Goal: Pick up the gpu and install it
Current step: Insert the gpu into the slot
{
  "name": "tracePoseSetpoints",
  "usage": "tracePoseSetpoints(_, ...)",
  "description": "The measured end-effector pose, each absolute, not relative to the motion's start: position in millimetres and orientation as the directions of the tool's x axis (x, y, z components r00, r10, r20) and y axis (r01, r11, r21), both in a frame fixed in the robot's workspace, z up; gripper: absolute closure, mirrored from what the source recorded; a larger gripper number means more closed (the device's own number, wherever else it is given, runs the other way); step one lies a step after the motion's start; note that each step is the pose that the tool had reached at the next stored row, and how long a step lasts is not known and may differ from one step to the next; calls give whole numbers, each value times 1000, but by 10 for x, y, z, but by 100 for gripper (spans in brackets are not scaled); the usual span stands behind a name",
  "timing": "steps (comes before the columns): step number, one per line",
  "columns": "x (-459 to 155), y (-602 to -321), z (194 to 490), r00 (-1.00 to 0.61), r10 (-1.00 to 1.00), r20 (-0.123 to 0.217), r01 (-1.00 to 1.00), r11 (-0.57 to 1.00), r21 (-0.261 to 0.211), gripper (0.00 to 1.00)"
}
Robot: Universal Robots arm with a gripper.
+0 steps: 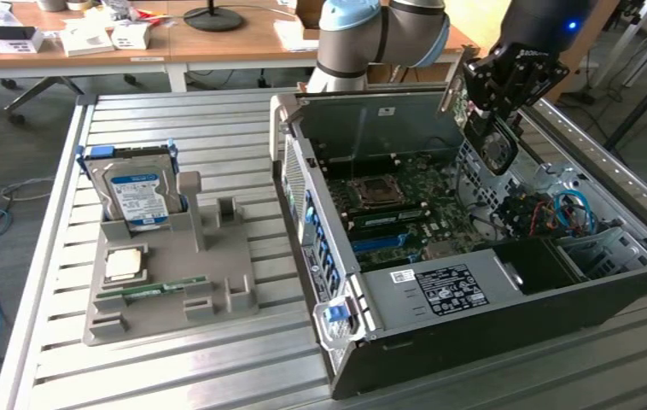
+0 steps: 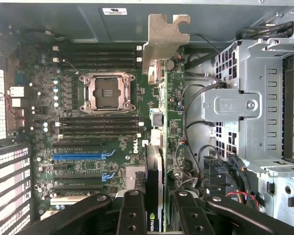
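The gpu (image 1: 496, 147) hangs on edge over the open computer case (image 1: 438, 342), near its rear wall. My gripper (image 1: 504, 107) is shut on it from above. Its round fan faces the exterior camera and its pale metal bracket (image 1: 456, 81) points away from the camera. In the wrist view the gpu (image 2: 156, 166) shows edge-on between my black fingers (image 2: 131, 215), with my gripper (image 2: 157, 218) clamped on it. The bracket (image 2: 164, 39) juts toward the case wall. The card floats above the motherboard's edge, away from the blue slot (image 2: 81, 156).
A grey fixture (image 1: 164, 290) on the slatted table holds a hard drive (image 1: 136, 192), a CPU (image 1: 125, 265) and a RAM stick (image 1: 147, 290). Inside the case are the CPU socket (image 2: 108, 93), a metal drive cage (image 2: 245, 103) and loose cables (image 1: 557, 213).
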State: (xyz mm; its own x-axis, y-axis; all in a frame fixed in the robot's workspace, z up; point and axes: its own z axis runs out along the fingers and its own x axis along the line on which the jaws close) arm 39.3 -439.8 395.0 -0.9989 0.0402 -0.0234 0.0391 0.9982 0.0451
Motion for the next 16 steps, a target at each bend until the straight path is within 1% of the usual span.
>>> tracePoseSetpoints(8,392,-4398,3950,-999,33,-23,32,998,45,73)
tracePoseSetpoints(16,392,-4398,3950,-1000,-18,-23,-19,999,45,73)
